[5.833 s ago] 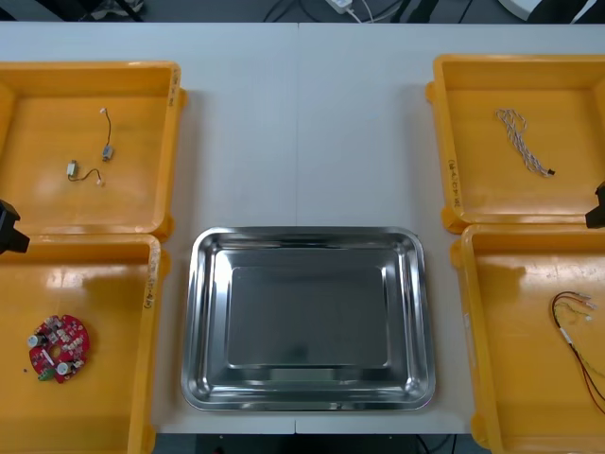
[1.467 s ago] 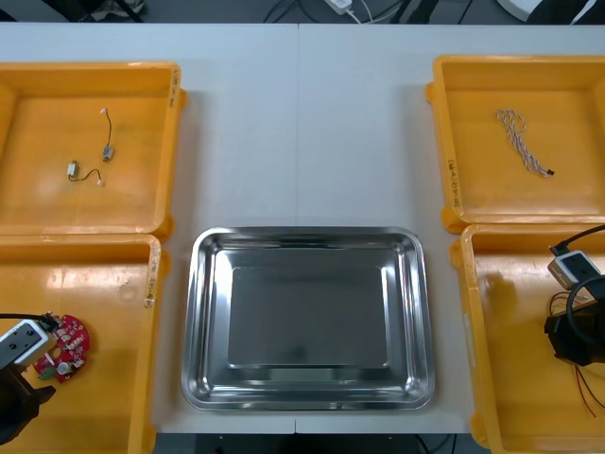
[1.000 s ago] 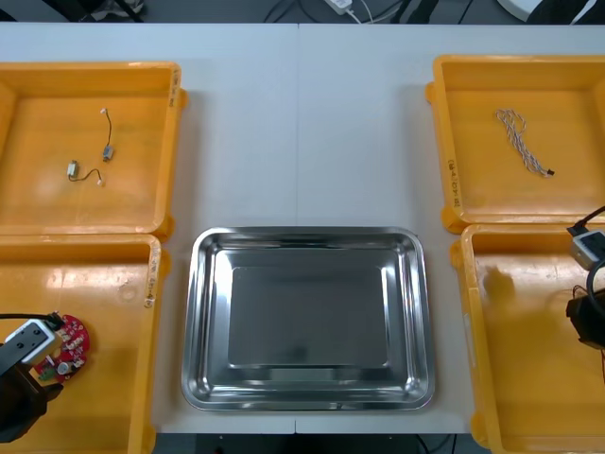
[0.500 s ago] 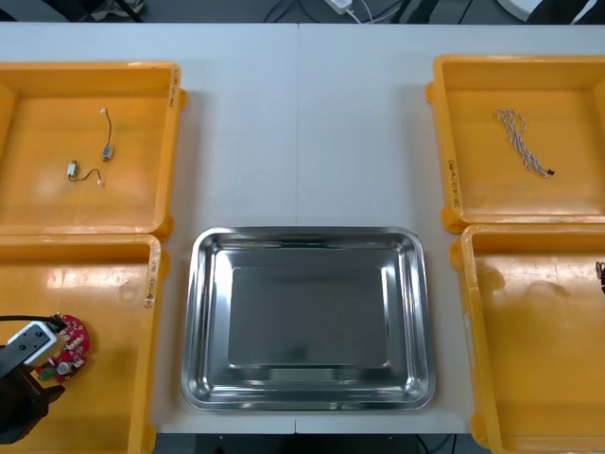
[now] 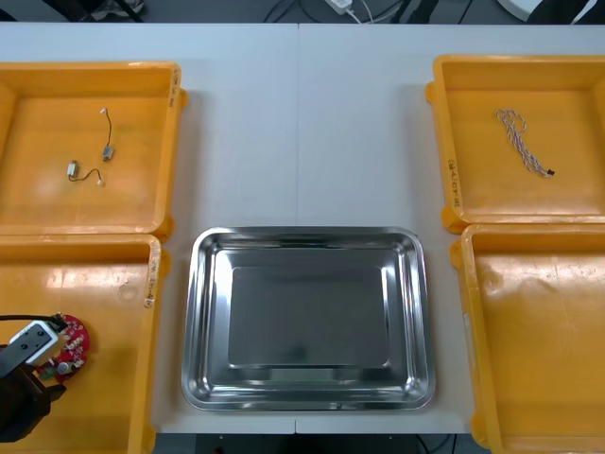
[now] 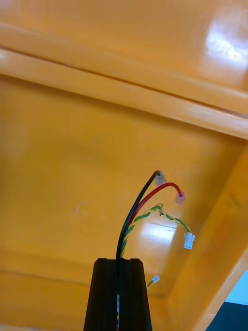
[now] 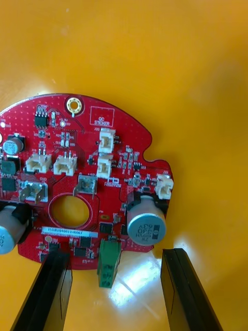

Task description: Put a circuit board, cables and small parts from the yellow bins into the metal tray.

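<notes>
Left gripper [image 7: 116, 258] is hanging open at the red circuit board [image 7: 82, 170], right gripper [image 6: 118, 266] is clamping cables [image 6: 146, 199] above a yellow bin [image 6: 67, 155]

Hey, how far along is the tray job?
Nothing is in the metal tray yet. In hand: the right gripper is shut on the red and black cables; the left gripper stands open at the circuit board. Left: the twisted cable, the small metal parts, every drop-off.
</notes>
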Robot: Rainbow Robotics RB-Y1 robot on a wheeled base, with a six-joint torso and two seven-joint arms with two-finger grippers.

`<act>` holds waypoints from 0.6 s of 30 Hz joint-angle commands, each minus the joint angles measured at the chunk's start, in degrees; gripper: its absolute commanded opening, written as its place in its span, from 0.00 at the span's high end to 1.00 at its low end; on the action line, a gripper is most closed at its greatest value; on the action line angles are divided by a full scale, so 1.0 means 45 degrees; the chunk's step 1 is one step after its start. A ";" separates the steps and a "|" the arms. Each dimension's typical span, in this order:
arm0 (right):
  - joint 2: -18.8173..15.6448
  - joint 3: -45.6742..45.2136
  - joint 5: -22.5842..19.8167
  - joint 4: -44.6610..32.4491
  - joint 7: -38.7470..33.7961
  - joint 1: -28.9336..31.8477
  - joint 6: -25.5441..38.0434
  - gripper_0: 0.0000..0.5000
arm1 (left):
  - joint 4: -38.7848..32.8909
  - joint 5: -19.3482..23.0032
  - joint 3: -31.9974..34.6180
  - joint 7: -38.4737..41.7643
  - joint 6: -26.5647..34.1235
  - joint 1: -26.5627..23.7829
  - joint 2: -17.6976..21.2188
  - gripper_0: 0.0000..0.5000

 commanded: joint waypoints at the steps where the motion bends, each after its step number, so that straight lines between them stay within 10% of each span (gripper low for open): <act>1: 0.0045 -0.0527 -0.0010 -0.0332 -0.0401 -0.0569 0.0100 1.00 | 0.0238 -0.0138 -0.0403 -0.1565 -0.0523 -0.0378 0.0451 0.00; 11: 0.0045 -0.0527 -0.0127 -0.0332 -0.0772 -0.1096 0.0080 1.00 | 0.0238 -0.0021 -0.0403 -0.1584 -0.0523 -0.0280 0.0451 0.03; 15: 0.0064 -0.0527 -0.0420 -0.0332 -0.0772 -0.1369 0.0022 1.00 | 0.0238 -0.0001 -0.0403 -0.1584 -0.0523 -0.0261 0.0451 0.99; 18: 0.0143 -0.0527 -0.0518 -0.0352 -0.0772 -0.1487 0.0041 1.00 | 0.0238 -0.0001 -0.0403 -0.1584 -0.0523 -0.0261 0.0451 1.00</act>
